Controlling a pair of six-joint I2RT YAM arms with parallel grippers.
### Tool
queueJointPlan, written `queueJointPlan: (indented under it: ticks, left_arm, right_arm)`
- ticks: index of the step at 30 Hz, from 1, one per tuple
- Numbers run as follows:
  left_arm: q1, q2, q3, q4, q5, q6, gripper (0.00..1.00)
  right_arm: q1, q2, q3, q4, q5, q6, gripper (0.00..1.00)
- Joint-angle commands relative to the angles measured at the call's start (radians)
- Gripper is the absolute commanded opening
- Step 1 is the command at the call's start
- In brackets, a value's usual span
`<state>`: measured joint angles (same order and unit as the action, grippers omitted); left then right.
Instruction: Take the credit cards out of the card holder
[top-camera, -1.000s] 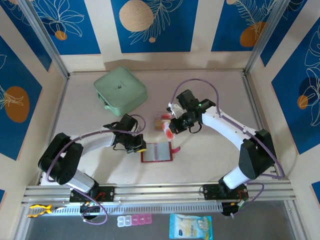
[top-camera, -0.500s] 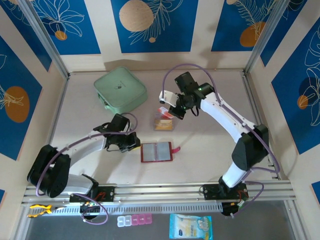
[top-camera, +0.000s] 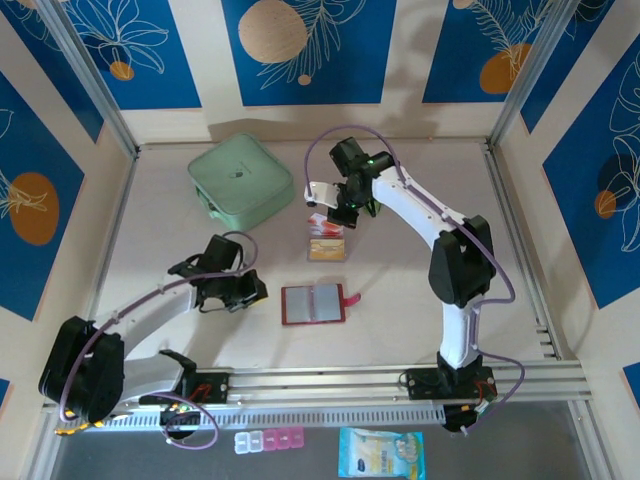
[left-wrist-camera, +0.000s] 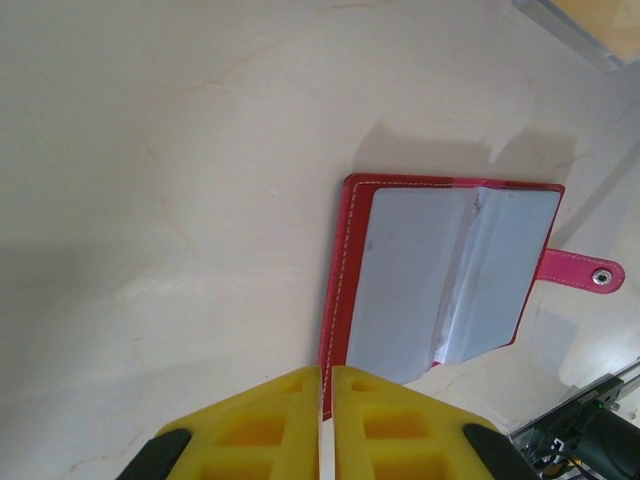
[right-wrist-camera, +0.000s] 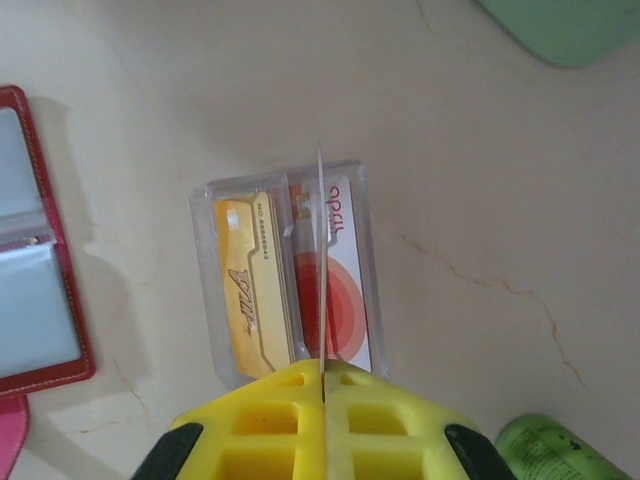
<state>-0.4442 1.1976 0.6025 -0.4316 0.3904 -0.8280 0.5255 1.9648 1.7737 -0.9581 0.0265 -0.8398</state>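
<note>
Yellow fingers of the right gripper (right-wrist-camera: 322, 368) pinch a thin card (right-wrist-camera: 321, 250), seen edge-on, over a clear plastic tray (right-wrist-camera: 204, 205) holding a yellow-orange card (right-wrist-camera: 245, 290) and a red-and-white card (right-wrist-camera: 346, 300). The open red card holder (right-wrist-camera: 40, 300) lies at left, and a mint-green case (right-wrist-camera: 560, 25) sits at top right.

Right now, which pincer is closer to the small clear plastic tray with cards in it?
Right. The right pincer hangs directly over the small clear plastic tray, pinching a thin card. The left pincer is farther off, beside the dark red folding wallet.
</note>
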Motion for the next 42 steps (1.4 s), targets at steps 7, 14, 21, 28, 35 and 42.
queueJointPlan:
  ticks: [7,14,21,28,35,42]
  left_arm:
    - [0.041,-0.055,-0.039,-0.043,-0.008,0.026,0.12]
    - [0.053,-0.047,-0.026,-0.044,-0.018,0.042,0.23]
    - [0.084,0.043,0.049,-0.060,-0.050,0.119,0.27]
    - [0.139,0.104,0.142,-0.129,-0.210,0.242,0.72]
    - [0.191,0.131,0.201,-0.136,-0.401,0.329,1.00]
    - [0.219,0.142,0.185,0.001,-0.636,0.411,0.99]
  right_arm:
    - [-0.018,0.079,0.062,-0.031,0.029,-0.053,0.02]
    - [-0.020,0.067,0.061,-0.033,0.044,-0.039,0.17]
    - [-0.034,-0.032,-0.042,0.037,0.039,0.029,0.18]
    - [-0.084,-0.221,-0.290,0.224,0.031,0.203,0.43]
    - [-0.170,-0.411,-0.588,0.436,0.071,0.430,0.99]
    - [-0.340,-0.597,-0.921,0.768,0.065,0.688,0.99]
